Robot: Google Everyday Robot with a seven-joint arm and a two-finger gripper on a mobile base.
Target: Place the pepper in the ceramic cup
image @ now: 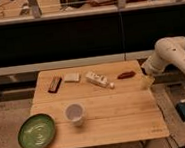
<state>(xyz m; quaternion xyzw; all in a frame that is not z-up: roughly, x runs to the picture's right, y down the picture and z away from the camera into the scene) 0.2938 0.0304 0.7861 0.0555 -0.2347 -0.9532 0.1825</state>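
Nothing is done yet: the pepper lies well right of the ceramic cup, ungrasped. Our gripper is farther right; we cannot tell its grip.

The Everyday Robot's single arm reaches in from the right as a run of thick white tubular segments, smooth-shelled and rounded, swelling into a bulbous joint whose casing catches the warm room light. The shell narrows toward the wrist, and shadowed seams mark where one segment meets the next, the undersides shading to grey. At its tip the gripper, a small, pale yellowish-cream piece far slimmer than the arm, sits at the right edge of the wooden table.
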